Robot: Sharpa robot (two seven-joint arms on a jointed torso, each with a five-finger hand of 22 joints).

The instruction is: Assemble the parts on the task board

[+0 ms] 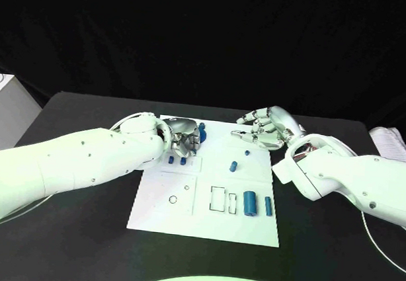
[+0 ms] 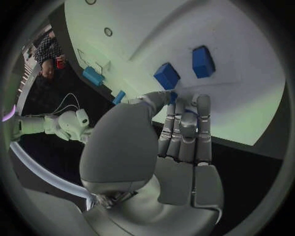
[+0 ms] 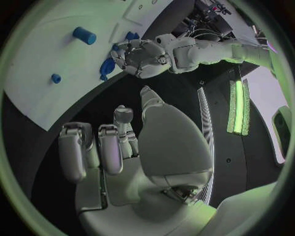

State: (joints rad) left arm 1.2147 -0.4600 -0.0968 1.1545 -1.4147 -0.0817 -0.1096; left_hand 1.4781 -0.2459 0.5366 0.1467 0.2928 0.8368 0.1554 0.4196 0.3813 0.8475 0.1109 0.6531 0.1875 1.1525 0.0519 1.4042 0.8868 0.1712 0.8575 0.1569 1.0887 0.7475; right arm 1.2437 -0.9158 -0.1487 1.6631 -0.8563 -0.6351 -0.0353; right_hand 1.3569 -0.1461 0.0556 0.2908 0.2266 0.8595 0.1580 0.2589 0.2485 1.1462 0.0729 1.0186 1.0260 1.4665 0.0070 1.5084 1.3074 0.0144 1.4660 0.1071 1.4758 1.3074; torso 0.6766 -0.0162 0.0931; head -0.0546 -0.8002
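The far left corner of the task board (image 1: 205,227) is occupied by the left hand (image 1: 186,139), whose fingers (image 2: 184,130) are curled in close over two blue blocks (image 2: 166,75). The far right corner is overhung by the right hand (image 1: 266,128). Between the hands, a small blue peg (image 1: 231,164) stands in the way. The near right area is crowded by a blue cylinder (image 1: 249,202). Open board is left at the near edge, and bare counter (image 1: 79,242) lies on both sides.

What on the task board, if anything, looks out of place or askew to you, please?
Nothing looks damaged or spilled. One small blue cylinder stands loose on its end mid-board, away from any outlined slot, while two others lie beside the rectangular outlines. The task board itself sits flat and square.
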